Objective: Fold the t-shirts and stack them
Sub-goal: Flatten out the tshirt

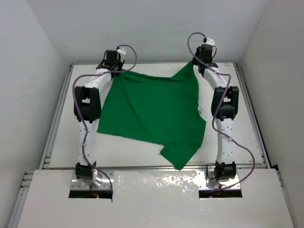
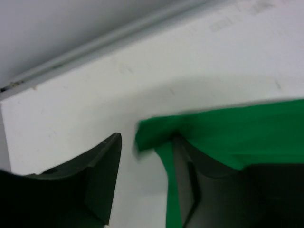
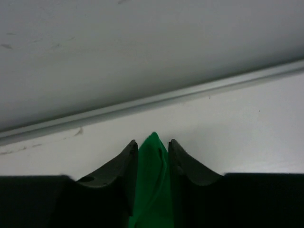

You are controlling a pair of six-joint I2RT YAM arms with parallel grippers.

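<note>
Top external view is showing the green t-shirt (image 1: 152, 111) lying spread on the white table (image 1: 61, 142), with its far corners by the grippers. The right gripper (image 3: 153, 145) is loosening on one corner. The left gripper (image 2: 146, 142) is gaping wide, with cloth only brushing one side of it. I think both are opening to let go of the shirt. The shirt is looking plain, soft and wrinkly.

plain bright green t-shirt (image 1: 152, 111), no print, spread mostly flat over the middle of the counter, a bit skewed. its two far corners reach toward the far edge, the right one pulled into a peak. one sleeve points at the near edge.
</note>
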